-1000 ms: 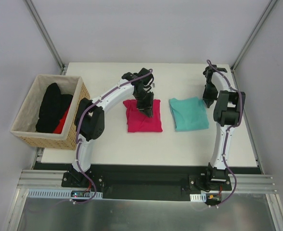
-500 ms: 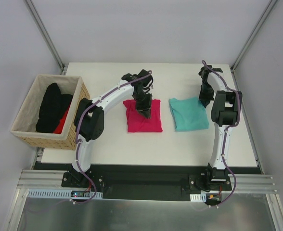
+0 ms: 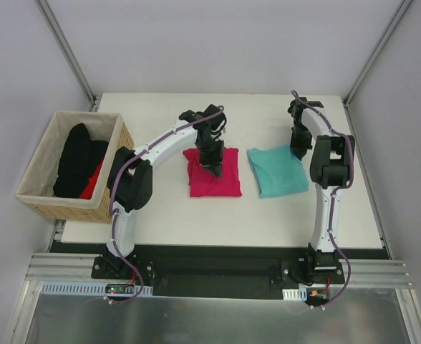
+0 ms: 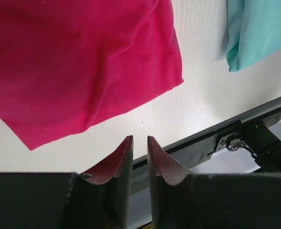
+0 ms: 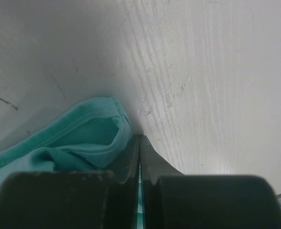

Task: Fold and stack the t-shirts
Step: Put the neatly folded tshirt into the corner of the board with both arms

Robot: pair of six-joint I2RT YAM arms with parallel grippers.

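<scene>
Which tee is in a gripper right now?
The teal t-shirt: right gripper is shut on its far corner. The pink t-shirt lies loose; left gripper holds nothing.

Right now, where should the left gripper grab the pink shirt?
On the pink shirt, likely the right edge, from above: it lies flat and folded, bare table between that edge and the teal shirt. The left gripper hovers over it, empty.

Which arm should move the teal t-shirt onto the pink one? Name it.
Right. The right claw is pinched shut on a corner of the teal t-shirt; the left claw hangs over the pink t-shirt, holding nothing.
</scene>
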